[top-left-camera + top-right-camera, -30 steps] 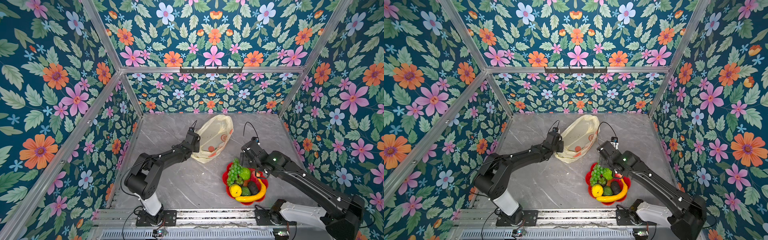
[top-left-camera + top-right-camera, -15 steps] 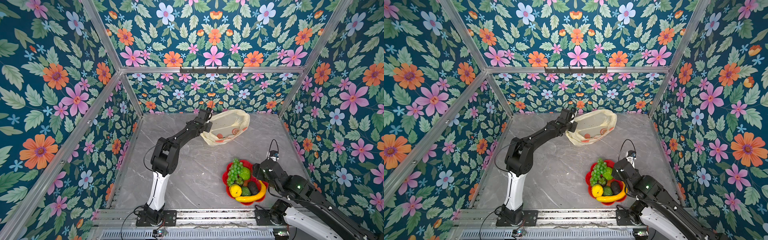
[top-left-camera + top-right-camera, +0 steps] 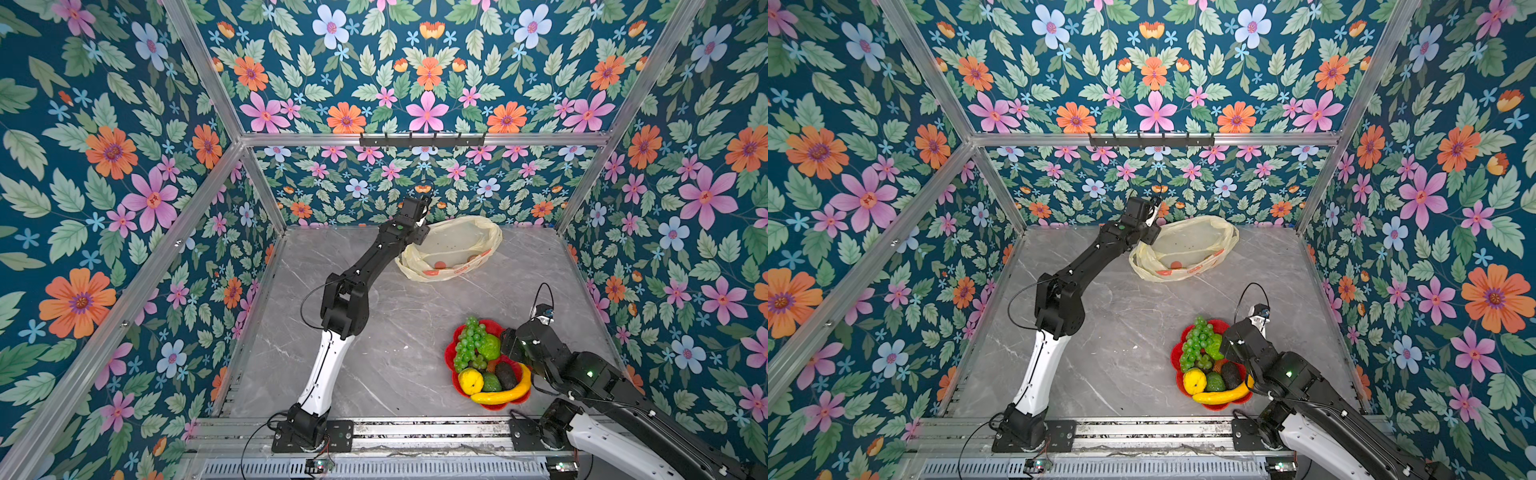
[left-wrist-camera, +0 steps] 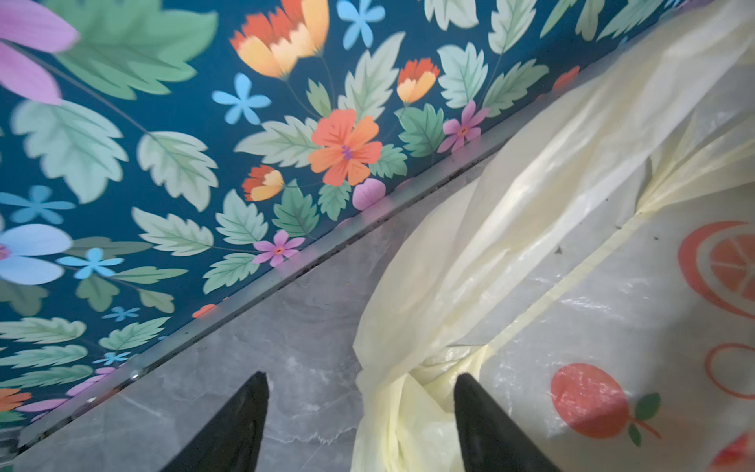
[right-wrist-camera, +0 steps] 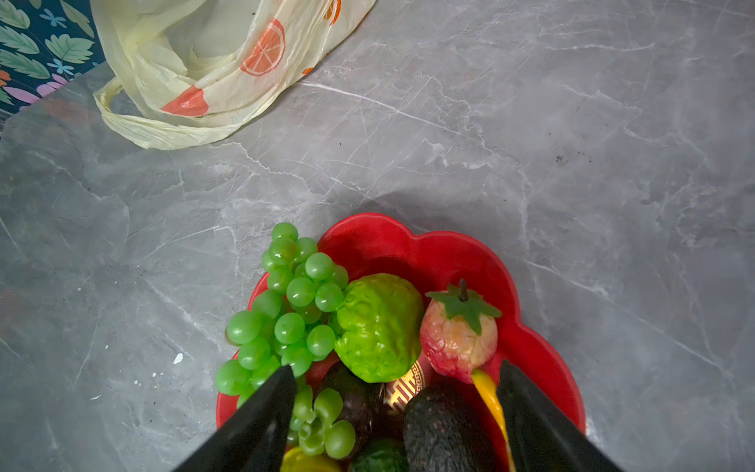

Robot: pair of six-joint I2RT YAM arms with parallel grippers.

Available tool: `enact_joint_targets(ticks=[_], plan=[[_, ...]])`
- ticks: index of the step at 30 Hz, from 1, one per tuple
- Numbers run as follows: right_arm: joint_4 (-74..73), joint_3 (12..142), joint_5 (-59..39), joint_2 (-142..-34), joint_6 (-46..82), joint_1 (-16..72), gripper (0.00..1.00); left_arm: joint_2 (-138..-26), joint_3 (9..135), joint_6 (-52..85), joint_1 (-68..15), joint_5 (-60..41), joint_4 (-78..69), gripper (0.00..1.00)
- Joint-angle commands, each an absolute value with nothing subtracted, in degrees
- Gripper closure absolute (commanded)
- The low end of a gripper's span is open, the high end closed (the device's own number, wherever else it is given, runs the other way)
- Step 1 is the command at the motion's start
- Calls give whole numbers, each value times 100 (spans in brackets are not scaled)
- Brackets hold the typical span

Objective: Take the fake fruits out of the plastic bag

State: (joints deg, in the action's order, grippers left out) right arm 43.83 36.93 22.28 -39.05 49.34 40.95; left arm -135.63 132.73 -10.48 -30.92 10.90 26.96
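left fingers (image 4: 245, 429): apart, nothing pinched. the bag's (image 4: 531, 245) twisted handle (image 4: 392, 417) lies loose in the gap between them, close against one finger; can't tell if it actually touches

left arm (image 3: 374, 257) is stretched out to the far end of the bench (image 3: 395, 332), with its wrist at the bag's left edge

bag (image 3: 453, 249) sits on the bench at the far end, just in front of the back wall (image 3: 374, 195), sagging with its mouth open upward in both top views. through the film I make out only orange prints and a few dark specks. its handle loops trail on the bench on the side facing the dish (image 5: 380, 233)

red flower-shaped dish (image 3: 448, 358) is on the near right of the bench, well apart from the bag. the fruits are piled in it:
- grapes (image 3: 467, 345), draped over the rim on the left
- bumpy green fruit (image 5: 380, 327), touching the grapes
- strawberry (image 5: 457, 343) with a green leaf cap, just beside the bumpy fruit
- lemon (image 3: 471, 380) on the near-left side
- dark avocado (image 3: 506, 374), next to a greener one
- banana (image 3: 503, 397), curved along the near rim

right fingers (image 5: 261, 421): apart, holding nothing, hanging over the near part of the dish above the avocado and banana, with no contact that I can see
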Motion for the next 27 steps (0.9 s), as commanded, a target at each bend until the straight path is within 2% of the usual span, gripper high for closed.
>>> enact_joint_targets(ticks=[1,6,13,22,27], plan=[[4259,3733,2254,-3970,4938,4090,21,-13015,12879,-357,-3119,1281,2940,24],[4211,3744,2316,-4017,4896,4094,20,-11568,10910,520,-3317,767,2833,25],[4038,3593,2365,-3946,4852,4087,20,-9957,8362,1146,-4246,352,2696,26],[3837,3500,2320,-4152,4874,4080,20,-9187,6877,2213,-5762,-6,2610,30],[3734,3479,2312,-4244,4869,4085,20,-9242,6590,2781,-6139,-62,2478,37]])
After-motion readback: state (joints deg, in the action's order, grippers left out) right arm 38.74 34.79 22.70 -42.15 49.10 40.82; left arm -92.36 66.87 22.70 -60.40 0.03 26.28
